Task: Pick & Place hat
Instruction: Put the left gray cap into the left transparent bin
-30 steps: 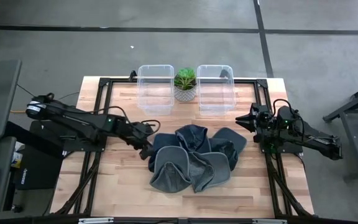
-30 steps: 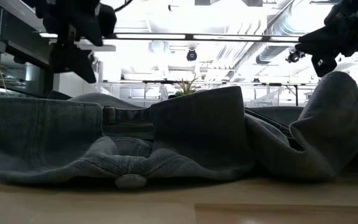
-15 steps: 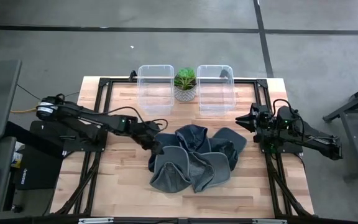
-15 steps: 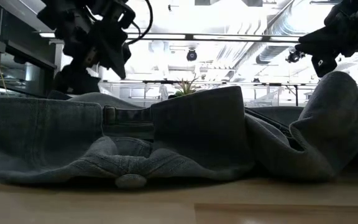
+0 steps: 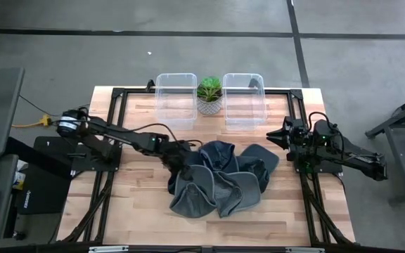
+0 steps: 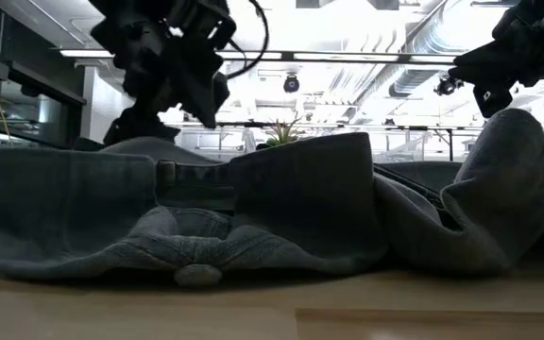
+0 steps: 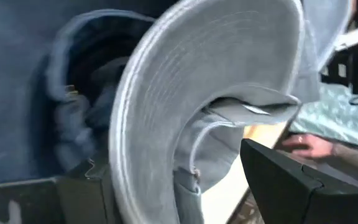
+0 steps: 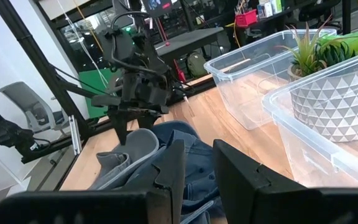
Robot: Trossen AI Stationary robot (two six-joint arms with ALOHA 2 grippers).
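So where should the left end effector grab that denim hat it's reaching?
Probably the upturned brim edge. In the left wrist view it curves up edge-on between the open left end effector fingers, thin enough to pinch. Come in from the pile's left side, where this hat lies outermost.

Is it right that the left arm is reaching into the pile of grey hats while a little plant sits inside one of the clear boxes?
Not quite. In the high view the plant stands between the two clear boxes, on the table, not inside one. The left gripper is indeed at the grey hats.
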